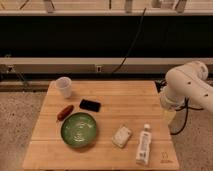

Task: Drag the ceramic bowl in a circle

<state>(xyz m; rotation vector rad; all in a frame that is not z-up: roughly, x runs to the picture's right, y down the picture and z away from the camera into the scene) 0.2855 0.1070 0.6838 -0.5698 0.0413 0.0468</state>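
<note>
Ceramic bowl (79, 130) sits upright, mouth up; gripper (168, 113), fingers apart, hangs beside table (125, 100).

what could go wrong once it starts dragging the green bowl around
The ceramic bowl is crowded: the reddish object and black device sit close to its far rim, the white packet to its right, so a circle could shove them. The gripper sits beyond the right edge of the table, so its approach may clip the white tube.

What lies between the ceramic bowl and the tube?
Camera view: a small white packet, between the ceramic bowl and white tube. The gripper hangs right of the table.
</note>
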